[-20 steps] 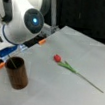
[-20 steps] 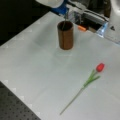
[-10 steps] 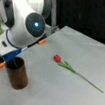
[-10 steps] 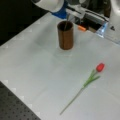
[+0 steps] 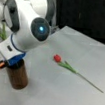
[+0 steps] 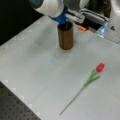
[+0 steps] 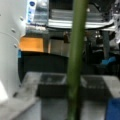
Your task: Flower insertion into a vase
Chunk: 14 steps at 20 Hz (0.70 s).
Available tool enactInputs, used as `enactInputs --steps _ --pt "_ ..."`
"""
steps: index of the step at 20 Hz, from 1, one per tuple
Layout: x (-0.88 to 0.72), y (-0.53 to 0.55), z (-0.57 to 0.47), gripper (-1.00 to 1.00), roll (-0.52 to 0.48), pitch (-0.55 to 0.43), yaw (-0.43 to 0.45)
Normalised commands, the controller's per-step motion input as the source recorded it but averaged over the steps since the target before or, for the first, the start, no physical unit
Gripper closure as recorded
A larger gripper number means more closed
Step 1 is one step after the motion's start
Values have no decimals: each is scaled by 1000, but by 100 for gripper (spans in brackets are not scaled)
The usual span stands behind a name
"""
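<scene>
While I am watching remotely, the arm (image 5: 30, 27) is leaning low over the vase (image 6: 65, 36), presumably to line up a drop. The claw (image 7: 75, 82) is gripping a green stem (image 7: 76, 57), clamped on it with its lower end already down inside the vase mouth. Well away from the claw, a red tulip (image 6: 86, 82) is lying flat on the table (image 6: 37, 75), waiting.
</scene>
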Motion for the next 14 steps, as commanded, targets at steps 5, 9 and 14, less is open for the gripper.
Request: enactInputs --steps 5,9,14 --pt "234 12 -103 -100 -61 5 -95" --pt "226 -1 -35 -100 -48 46 -90" --pt "227 15 126 -100 -55 58 -98"
